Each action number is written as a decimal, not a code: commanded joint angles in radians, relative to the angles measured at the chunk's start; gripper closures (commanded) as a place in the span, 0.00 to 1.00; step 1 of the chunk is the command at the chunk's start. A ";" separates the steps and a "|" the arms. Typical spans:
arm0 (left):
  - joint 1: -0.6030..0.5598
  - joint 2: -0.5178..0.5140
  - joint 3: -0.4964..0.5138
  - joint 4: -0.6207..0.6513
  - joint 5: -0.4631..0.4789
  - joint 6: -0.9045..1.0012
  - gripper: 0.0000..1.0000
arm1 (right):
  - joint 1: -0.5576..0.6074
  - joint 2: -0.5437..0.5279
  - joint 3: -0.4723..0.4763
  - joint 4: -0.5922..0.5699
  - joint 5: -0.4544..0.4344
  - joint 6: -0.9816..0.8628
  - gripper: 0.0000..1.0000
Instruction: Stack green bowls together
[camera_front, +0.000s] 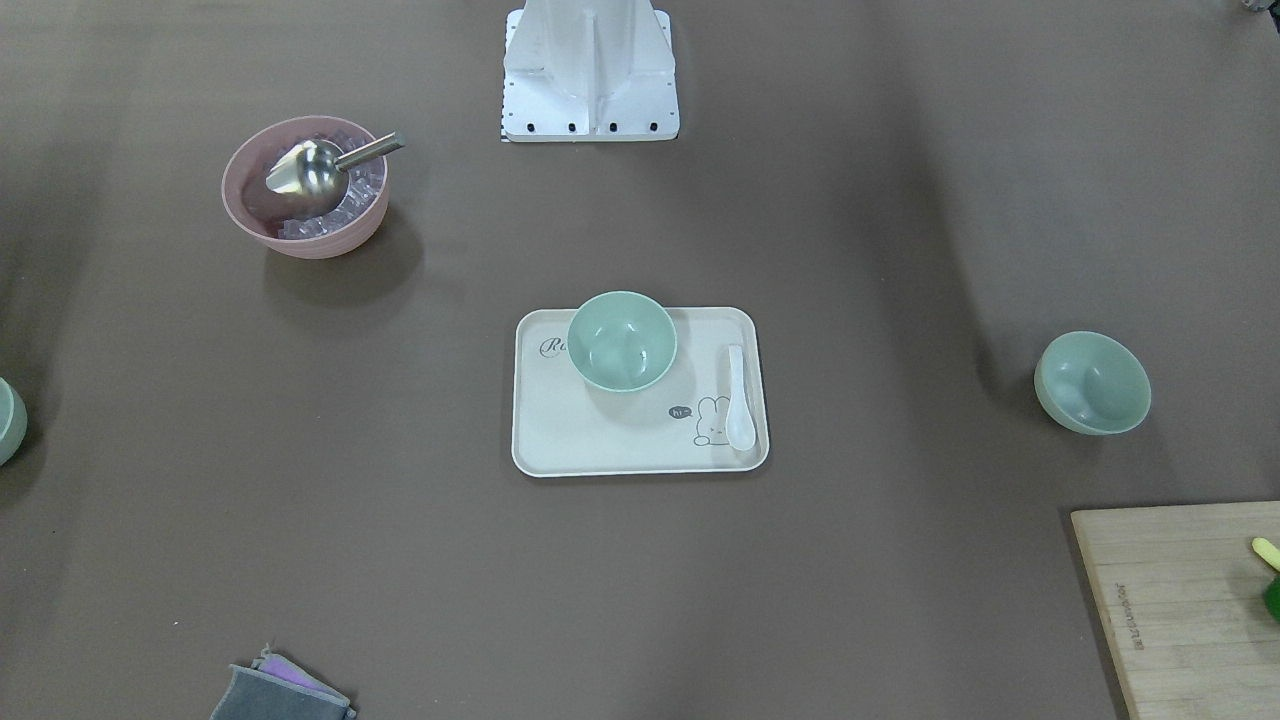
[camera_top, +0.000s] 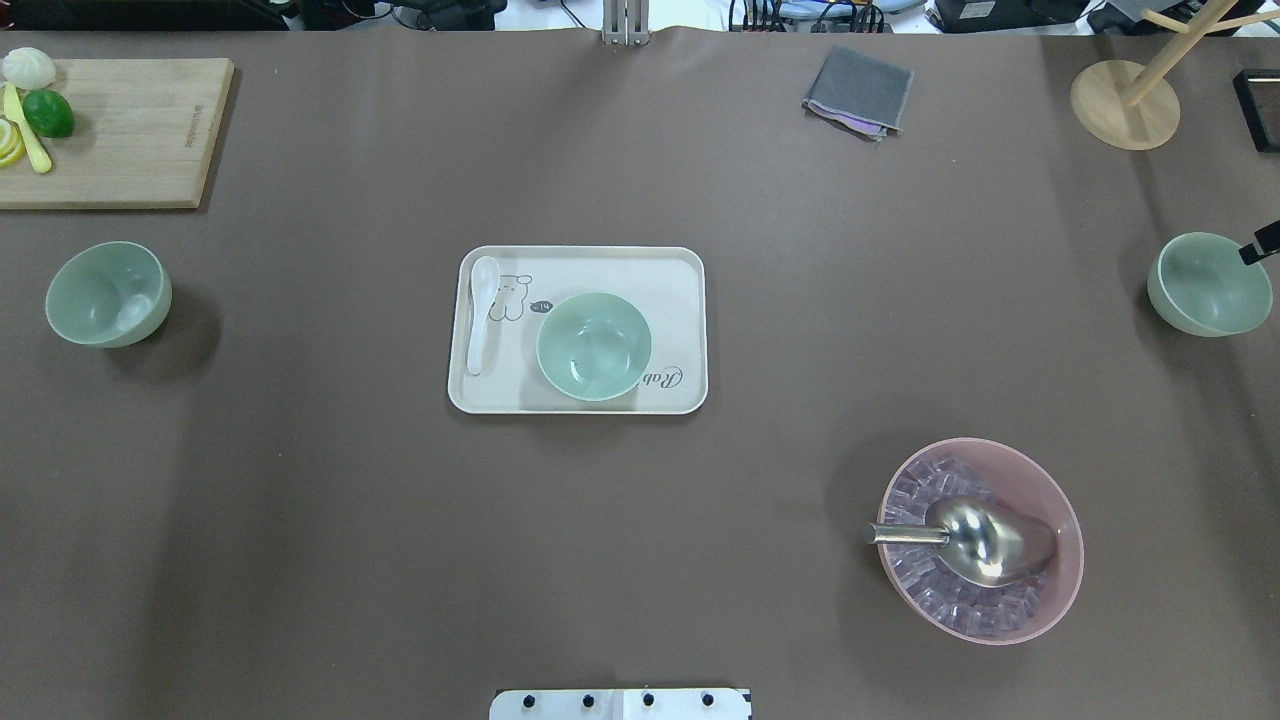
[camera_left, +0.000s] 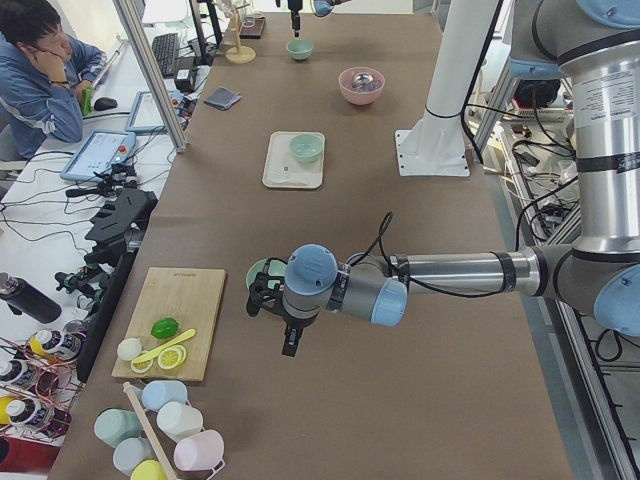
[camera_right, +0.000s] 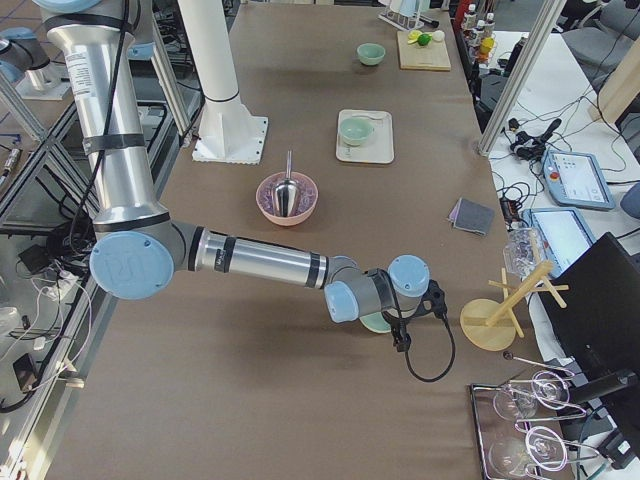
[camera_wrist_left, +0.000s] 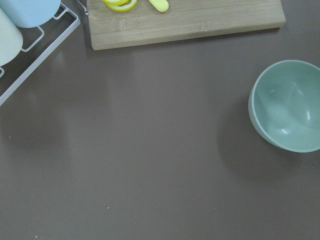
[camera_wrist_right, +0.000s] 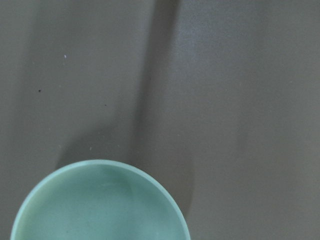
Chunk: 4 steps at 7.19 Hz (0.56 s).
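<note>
Three pale green bowls stand apart and upright. One bowl (camera_top: 594, 346) sits on the cream tray (camera_top: 680, 270) at mid-table. A second bowl (camera_top: 108, 294) stands at the table's left end, and the left wrist view shows it (camera_wrist_left: 290, 105) at its right side. The left gripper (camera_left: 290, 342) hangs just beside this bowl. The third bowl (camera_top: 1209, 283) stands at the right end, and the right wrist view has it (camera_wrist_right: 100, 205) at its bottom. The right gripper (camera_right: 402, 335) hovers over this bowl. Both grippers are open.
A pink bowl (camera_top: 1040, 480) of ice with a metal scoop stands front right. A white spoon (camera_top: 482, 312) lies on the tray. A cutting board (camera_top: 130, 130) with lime and lemon is far left. A grey cloth (camera_top: 858, 90) and a wooden stand (camera_top: 1110, 105) are far right.
</note>
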<state>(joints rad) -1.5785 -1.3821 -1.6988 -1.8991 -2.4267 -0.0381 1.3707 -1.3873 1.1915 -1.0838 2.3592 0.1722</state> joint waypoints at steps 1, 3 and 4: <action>0.000 0.000 -0.004 0.000 0.000 0.000 0.03 | -0.033 0.010 -0.021 0.010 -0.004 0.073 0.00; 0.000 0.000 -0.005 0.000 -0.002 0.000 0.03 | -0.035 -0.006 -0.038 0.010 -0.005 0.072 0.11; 0.000 0.000 -0.007 -0.001 -0.002 0.000 0.03 | -0.036 -0.004 -0.041 0.010 -0.003 0.081 0.27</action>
<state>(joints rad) -1.5785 -1.3821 -1.7043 -1.8997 -2.4281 -0.0383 1.3370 -1.3897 1.1575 -1.0735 2.3559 0.2454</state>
